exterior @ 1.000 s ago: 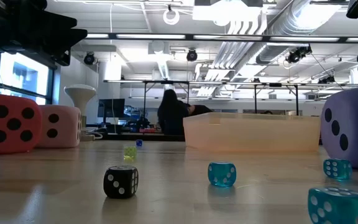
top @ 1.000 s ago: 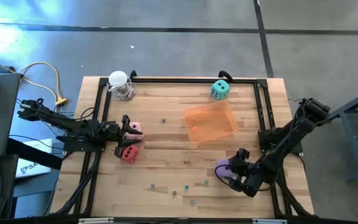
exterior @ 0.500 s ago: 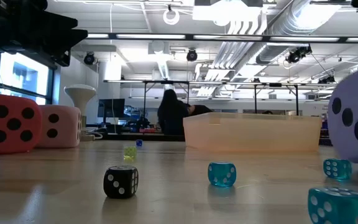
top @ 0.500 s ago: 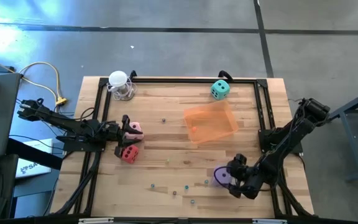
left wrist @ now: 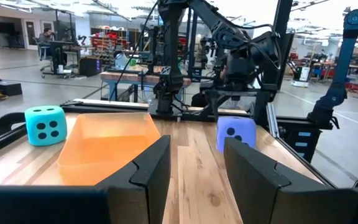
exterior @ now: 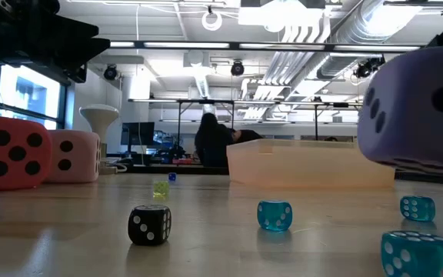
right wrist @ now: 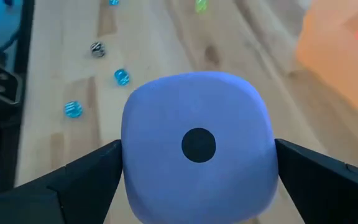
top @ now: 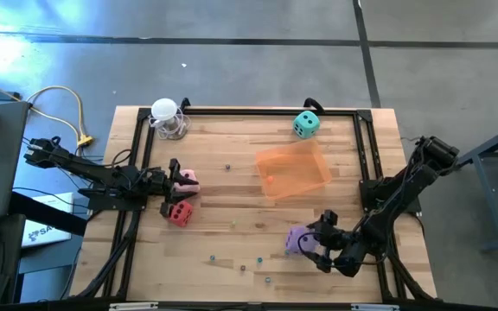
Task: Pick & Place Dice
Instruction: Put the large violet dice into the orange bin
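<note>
Four soft, round-cornered dice with dark pips are in play, and the purple one is clamped between the fingers of the right gripper, lifted clear of the wooden table near its front right; in the low view its underside hangs above the tabletop. The translucent orange plastic tray lies farther back, apparently the place to carry it, though that is only a judgement. To do this carry well, keep the squeeze steady on opposite faces, travel high enough to clear the tray's wall, and release only once the cube is centred over the tray floor. The teal die sits near the back rail. The left gripper waits with fingers parted high above the pink die.
</note>
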Robot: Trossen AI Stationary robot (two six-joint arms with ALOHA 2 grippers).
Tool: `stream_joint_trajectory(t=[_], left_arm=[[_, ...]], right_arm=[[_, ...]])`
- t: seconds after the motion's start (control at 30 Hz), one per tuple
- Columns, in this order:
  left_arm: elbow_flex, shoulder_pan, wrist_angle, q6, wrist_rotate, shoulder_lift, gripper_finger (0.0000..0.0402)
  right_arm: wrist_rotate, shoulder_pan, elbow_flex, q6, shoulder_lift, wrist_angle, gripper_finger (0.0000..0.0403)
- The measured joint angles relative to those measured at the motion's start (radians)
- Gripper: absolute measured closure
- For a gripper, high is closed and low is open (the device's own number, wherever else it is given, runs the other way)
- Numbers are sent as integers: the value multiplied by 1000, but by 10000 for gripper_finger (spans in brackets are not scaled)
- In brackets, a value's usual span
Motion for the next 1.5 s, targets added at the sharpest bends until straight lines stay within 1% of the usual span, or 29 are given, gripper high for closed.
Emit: stream_joint_trajectory(t=[0.1, 0.27, 0.47, 0.7, 0.77, 0.87, 1.1, 1.3, 1.5], left_arm=[[0, 0, 0, 0, 0, 0, 257], [0, 0, 0, 0, 0, 0, 257], [0, 0, 0, 0, 0, 0, 257], [0, 0, 0, 0, 0, 0, 257], [0, 0, 0, 0, 0, 0, 257], [0, 0, 0, 1, 0, 0, 257], [0, 0, 0, 1, -1, 0, 257], [0, 0, -6, 58, -1, 0, 257], [0, 0, -9, 76, -1, 0, 257]], right_arm=[[45, -17, 0, -20, 0, -5, 7], [173, -74, 0, -85, 0, -5, 7], [285, -192, 0, -186, 0, 3, 7], [410, -344, 0, -357, 0, 93, 7], [406, -392, 0, -393, 0, 119, 7], [355, -465, 0, -397, 0, 141, 7], [170, -597, 0, -398, 0, 164, 7], [165, -662, 0, -323, 0, 173, 7], [136, -704, 0, -248, -1, 185, 7]])
